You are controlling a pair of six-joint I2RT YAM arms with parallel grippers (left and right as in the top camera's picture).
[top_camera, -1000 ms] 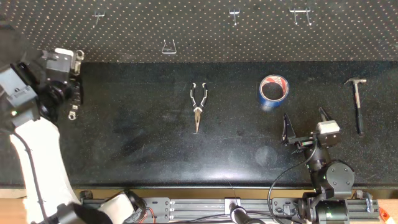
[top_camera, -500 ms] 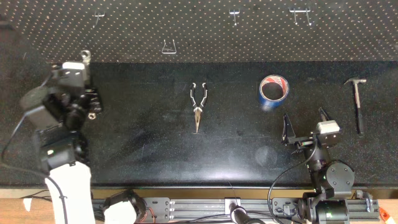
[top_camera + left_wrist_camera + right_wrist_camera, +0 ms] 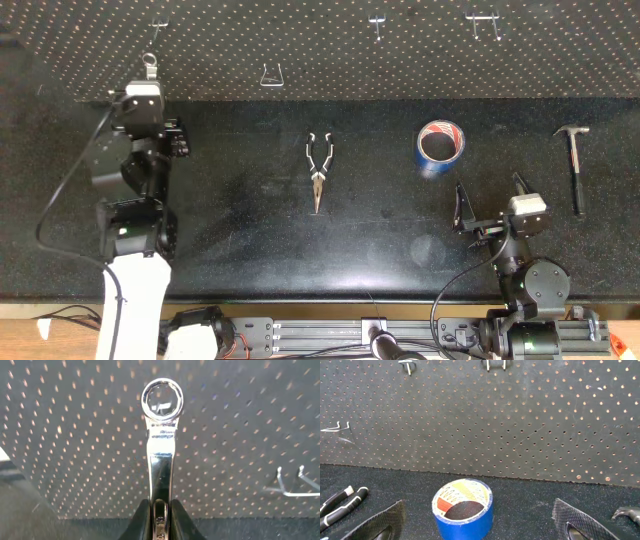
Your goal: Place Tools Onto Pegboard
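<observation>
My left gripper (image 3: 148,92) is shut on a chrome wrench (image 3: 161,455) and holds it upright in front of the black pegboard (image 3: 320,50). The wrench's ring end (image 3: 150,66) points up the board, below a wire hook (image 3: 158,28). In the left wrist view my fingers (image 3: 143,521) clamp the shaft. Needle-nose pliers (image 3: 319,168), a blue tape roll (image 3: 440,146) and a hammer (image 3: 575,168) lie on the black mat. My right gripper (image 3: 490,203) rests open near the tape roll (image 3: 464,509), with nothing between its fingers.
More hooks hang on the pegboard: a triangular wire one (image 3: 271,76), a single one (image 3: 376,22) and a double one (image 3: 483,22). Another wire hook (image 3: 292,485) sits to the side of the wrench. The pliers' handles (image 3: 340,504) and the hammer head (image 3: 627,512) flank the tape.
My left arm has swung right and toward the pegboard, carrying the wrench, which has turned from the mat to point up at the board. The right arm has not moved.
</observation>
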